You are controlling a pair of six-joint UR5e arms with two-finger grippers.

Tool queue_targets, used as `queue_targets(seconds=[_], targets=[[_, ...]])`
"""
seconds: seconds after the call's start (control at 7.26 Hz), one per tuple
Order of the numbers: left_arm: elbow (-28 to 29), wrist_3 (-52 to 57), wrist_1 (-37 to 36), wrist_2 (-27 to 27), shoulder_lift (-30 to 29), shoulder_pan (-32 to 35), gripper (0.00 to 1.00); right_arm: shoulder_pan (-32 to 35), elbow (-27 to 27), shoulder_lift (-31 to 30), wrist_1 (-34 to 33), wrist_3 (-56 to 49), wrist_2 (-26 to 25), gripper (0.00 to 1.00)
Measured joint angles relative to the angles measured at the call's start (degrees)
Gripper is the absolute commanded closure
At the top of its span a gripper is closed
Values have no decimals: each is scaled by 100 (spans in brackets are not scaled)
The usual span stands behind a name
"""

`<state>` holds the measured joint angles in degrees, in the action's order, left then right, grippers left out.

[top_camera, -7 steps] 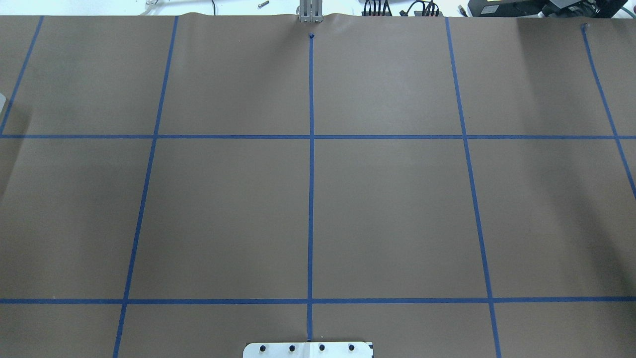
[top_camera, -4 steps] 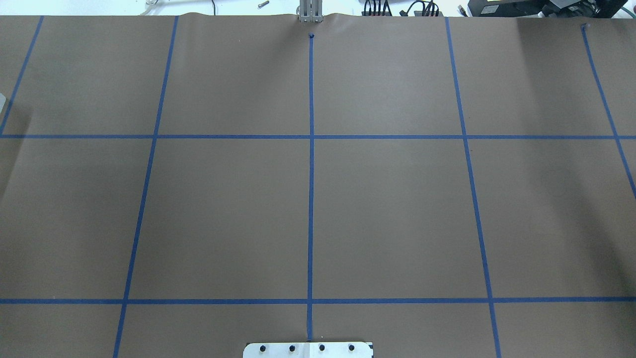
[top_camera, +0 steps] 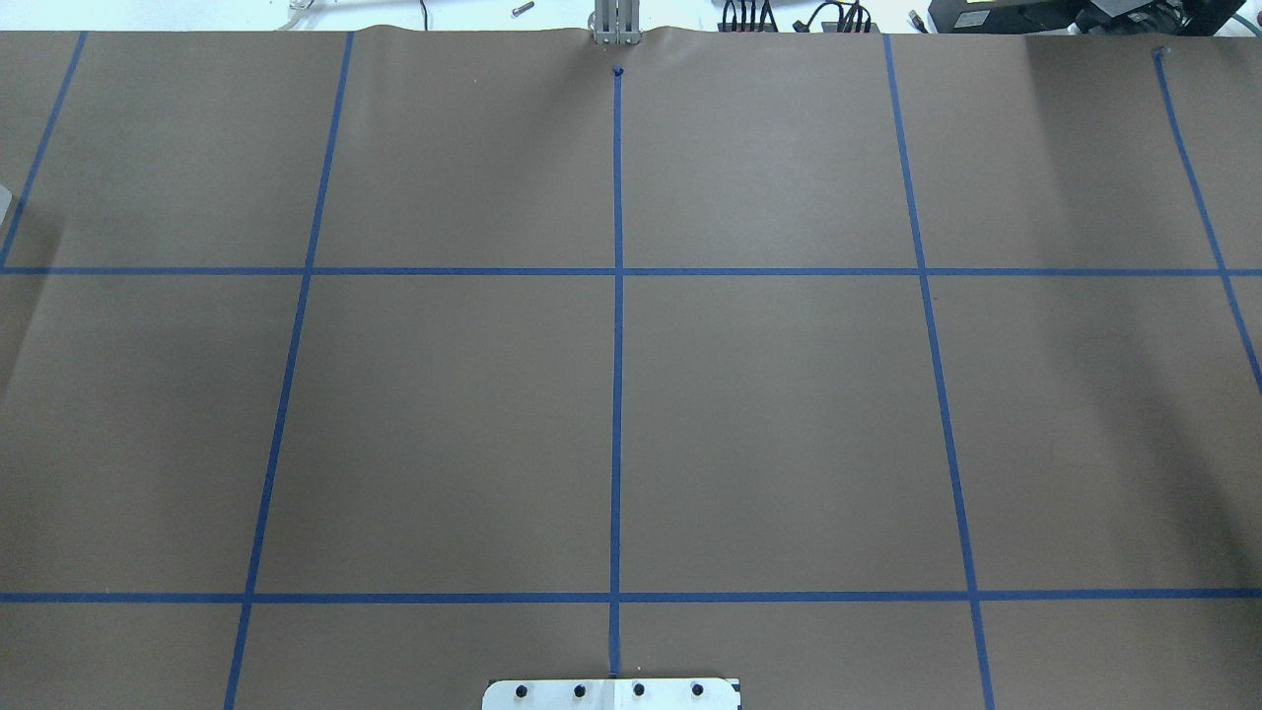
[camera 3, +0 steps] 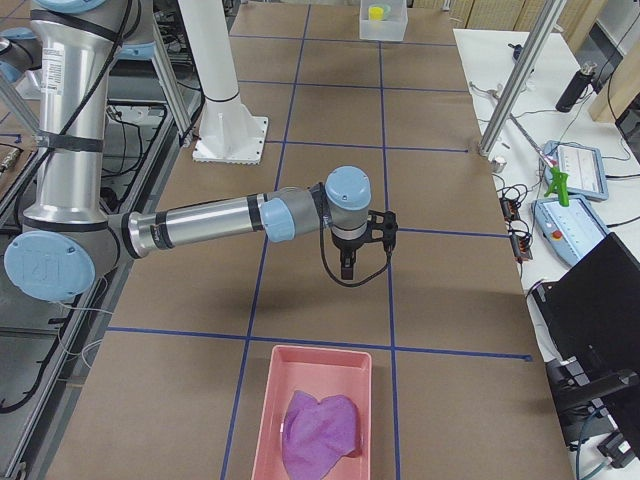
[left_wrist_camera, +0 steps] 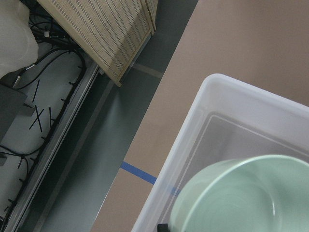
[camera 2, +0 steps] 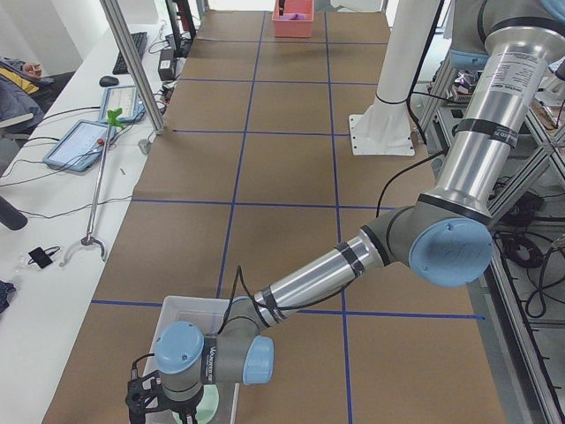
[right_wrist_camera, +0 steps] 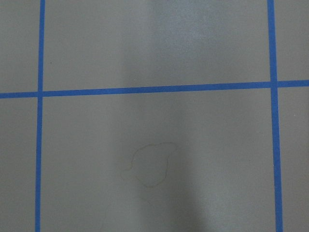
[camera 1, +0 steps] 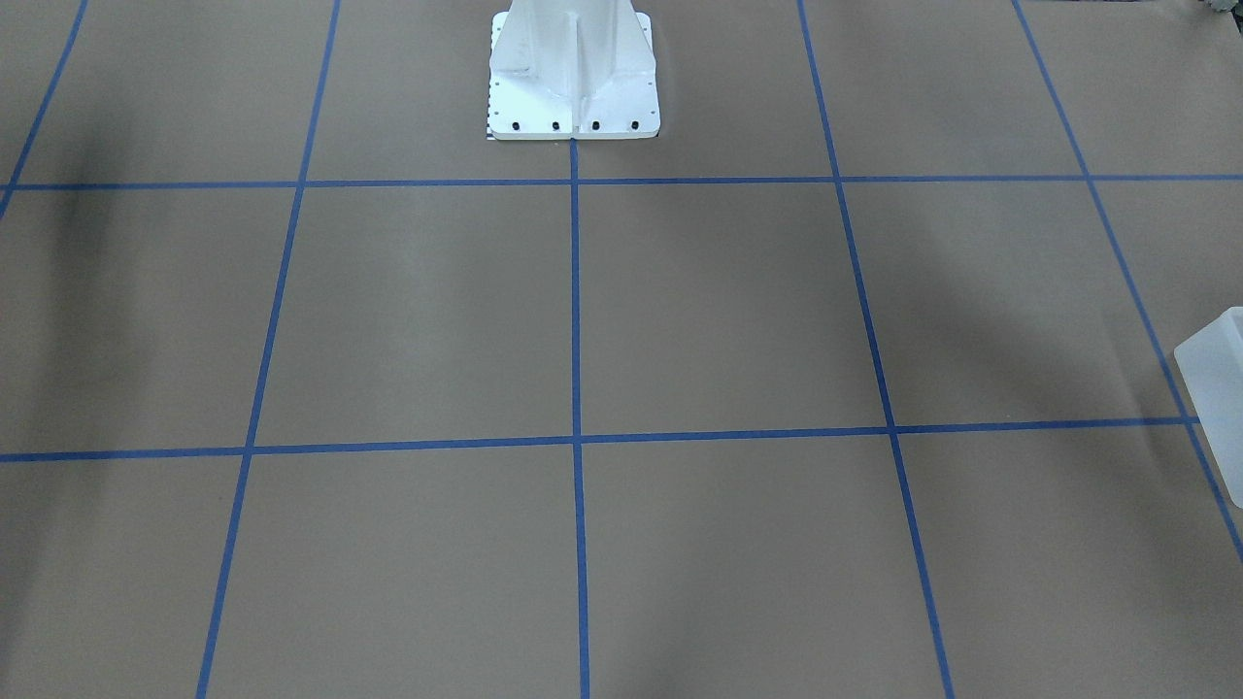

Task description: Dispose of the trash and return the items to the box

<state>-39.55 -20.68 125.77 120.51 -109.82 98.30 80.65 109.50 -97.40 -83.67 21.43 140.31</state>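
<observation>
The translucent white box (left_wrist_camera: 212,125) stands at the table's end on my left; it also shows in the exterior left view (camera 2: 181,311) and at the edge of the front view (camera 1: 1216,383). The mint-green bowl (left_wrist_camera: 246,198) is over or in the box, close under my left wrist. My left gripper (camera 2: 146,405) hangs over the box; I cannot tell whether it is open or shut. A yellow cup (camera 3: 376,13) sits in the box (camera 3: 383,24) far off in the exterior right view. My right gripper (camera 3: 346,268) hangs over bare brown paper, and I cannot tell its state.
A pink tray (camera 3: 320,400) with a purple cloth (camera 3: 320,432) lies at the table's end on my right. The white robot base (camera 1: 573,78) stands at the middle of the robot's side. Blue tape lines cross the brown paper.
</observation>
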Motion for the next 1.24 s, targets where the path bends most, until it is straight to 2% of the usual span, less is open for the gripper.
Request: queue_targets(seconds=[0.28,0.41,0.55,0.69,0.83,0.96,1.1,1.24], targets=[[-162,-4,-23,67,-6,-9,32,-3,8,1,0,1,-5,0],[-612,-63,-316,238,6,-14,32,0,26,2,0,3,-6,0],[-1423,-128,-901,512,100,-21,32,2,66,-2,-1,7,-2,0],[-2382,-143,-1427,899,328,-60,8,6,107,-11,-5,11,-6,0],[-3453,-142,-1729,1366,736,-316,3,8,129,-19,-7,15,-15,0],[-4496,-160,-1859,1643,1192,-827,3,10,146,-25,-7,17,-21,0],[-5295,-197,-1908,1749,1520,-1337,3,12,164,-29,-5,18,-26,0],[-5825,-223,-1947,1780,1693,-1735,3,10,172,-31,-6,16,-29,0]])
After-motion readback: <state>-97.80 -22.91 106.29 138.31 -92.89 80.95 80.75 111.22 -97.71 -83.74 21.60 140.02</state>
